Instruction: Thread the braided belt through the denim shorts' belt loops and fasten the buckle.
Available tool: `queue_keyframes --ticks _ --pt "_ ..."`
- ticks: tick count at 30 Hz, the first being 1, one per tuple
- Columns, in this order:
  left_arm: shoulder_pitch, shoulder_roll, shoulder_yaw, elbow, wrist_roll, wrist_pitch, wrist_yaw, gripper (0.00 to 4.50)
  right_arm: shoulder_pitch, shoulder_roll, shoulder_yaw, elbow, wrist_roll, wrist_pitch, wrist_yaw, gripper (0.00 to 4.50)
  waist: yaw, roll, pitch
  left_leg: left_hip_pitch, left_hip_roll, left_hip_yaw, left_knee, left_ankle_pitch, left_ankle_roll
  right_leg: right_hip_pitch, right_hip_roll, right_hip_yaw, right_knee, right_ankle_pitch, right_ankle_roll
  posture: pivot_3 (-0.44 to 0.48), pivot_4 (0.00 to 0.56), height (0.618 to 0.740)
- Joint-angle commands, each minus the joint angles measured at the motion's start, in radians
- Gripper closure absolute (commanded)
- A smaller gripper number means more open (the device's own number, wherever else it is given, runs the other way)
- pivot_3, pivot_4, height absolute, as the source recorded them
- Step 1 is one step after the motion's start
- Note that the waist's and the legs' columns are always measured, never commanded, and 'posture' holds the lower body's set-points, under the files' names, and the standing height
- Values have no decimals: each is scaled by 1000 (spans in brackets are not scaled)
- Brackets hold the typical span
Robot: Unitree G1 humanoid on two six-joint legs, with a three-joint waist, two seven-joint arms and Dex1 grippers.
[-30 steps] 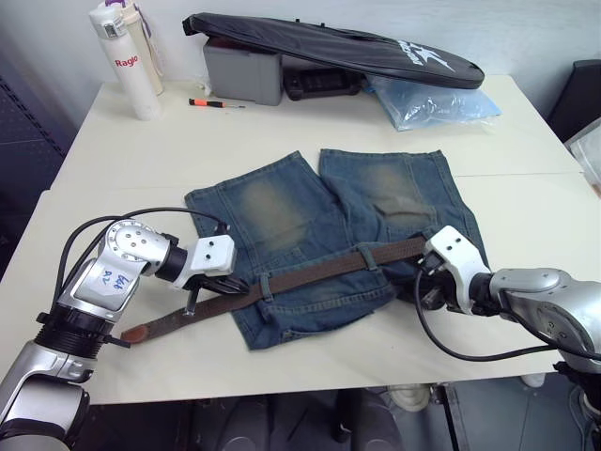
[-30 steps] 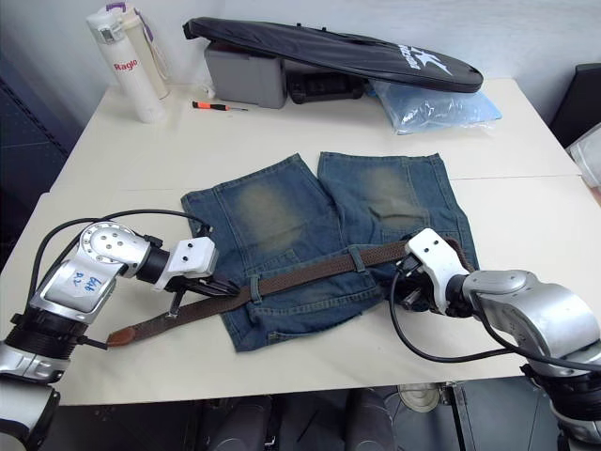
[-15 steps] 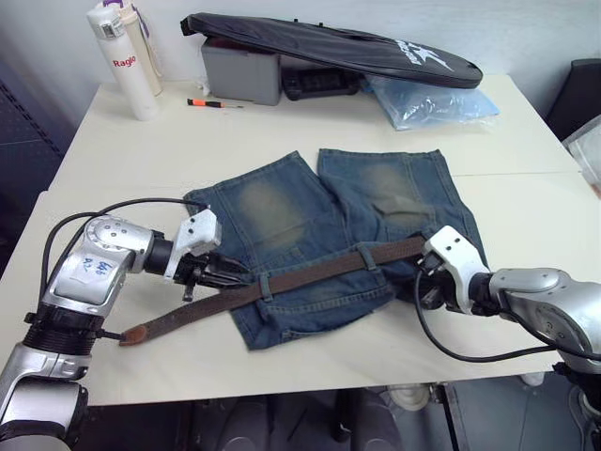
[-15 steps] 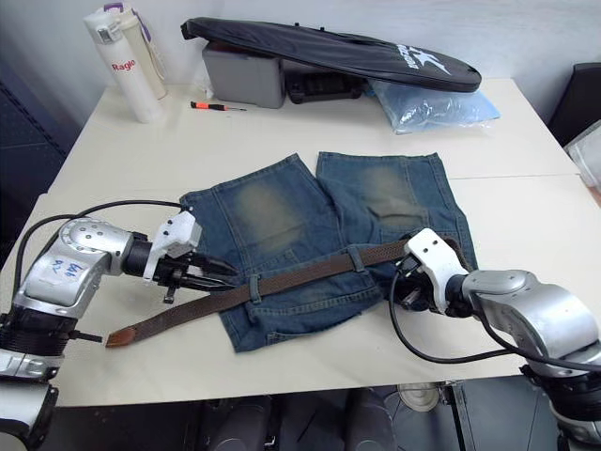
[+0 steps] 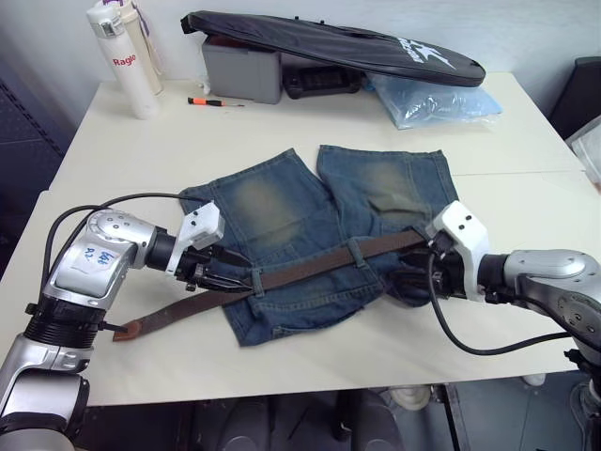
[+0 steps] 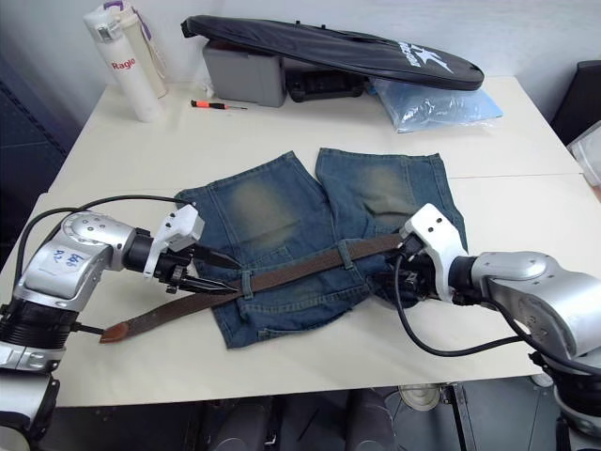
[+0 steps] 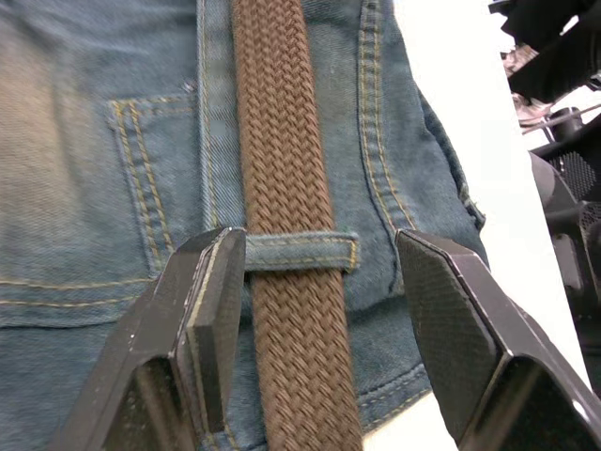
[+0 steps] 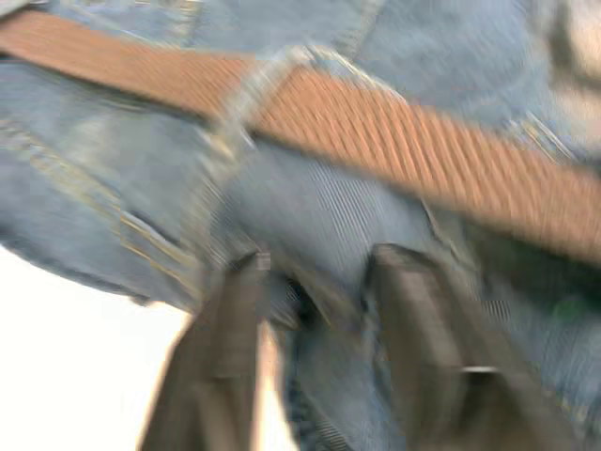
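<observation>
Denim first: the denim shorts (image 5: 319, 235) lie flat at the centre of the left eye view, legs toward the top, waistband toward the bottom. Across that waistband runs the braided belt (image 5: 300, 272), its long axis slanting from lower left, where the tan tip rests on the table (image 5: 282, 132), up to centre right; it already passes under at least two of the belt loops (image 7: 299, 251). The left gripper (image 5: 225, 270) sits at centre left, in line with the strap, fingers spread wide either side of it and holding nothing, just short of the nearest loop. The right gripper (image 6: 402, 272) sits at centre right, on the shorts just below the belt's far end, fingers parted over bunched denim. I cannot make out the buckle. Neither arm is pulling along the strap.
</observation>
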Motion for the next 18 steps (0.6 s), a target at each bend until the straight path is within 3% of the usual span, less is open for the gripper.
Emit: queue_keyframes --ticks 1,5,11,18 --pt "-33 6 5 16 1 -28 -21 1615 14 -52 -140 -47 45 36 8 39 1 0 0 0 0 0 0 0 0 0 0 0 0 0 0 0 150 740" --pt "-37 3 0 21 -1 -38 -33 1615 79 -90 -208 -34 21 81 -26 39 3 0 0 -1 0 0 0 0 0 0 0 0 -1 0 0 0 150 740" --pt "-27 -1 -9 0 0 -39 -31 1615 94 -1 -179 20 -53 46 -152 39 -3 0 0 0 0 2 0 -1 0 0 0 1 0 0 0 0 150 740" --pt "-14 17 0 -27 -3 -31 -24 1615 86 33 -105 93 -108 28 -196 39 -1 0 0 0 0 2 0 -1 0 0 0 1 0 0 0 0 150 740"
